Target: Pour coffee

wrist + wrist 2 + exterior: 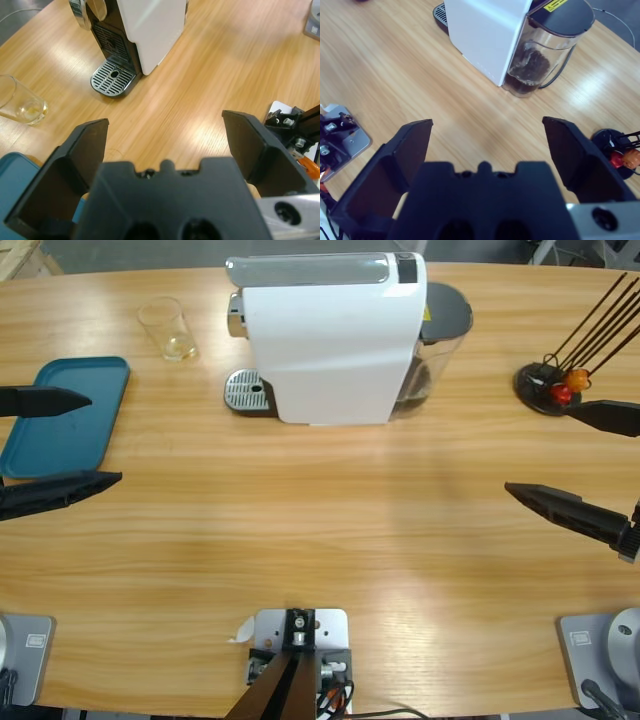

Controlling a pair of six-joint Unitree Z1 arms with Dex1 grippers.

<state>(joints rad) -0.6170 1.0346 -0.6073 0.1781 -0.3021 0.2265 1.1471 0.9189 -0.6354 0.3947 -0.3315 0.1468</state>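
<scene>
glass [168, 328] holds little pale liquid, beside coffee machine [325, 335]

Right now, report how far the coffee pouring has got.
Nothing looks done. The glass stands left of the white coffee machine, not on its drip tray, and holds only a trace of pale liquid. Nothing is in hand: the left gripper and right gripper are open and empty at the table's ends. Left: moving the glass under the spout and getting coffee into it.
</scene>
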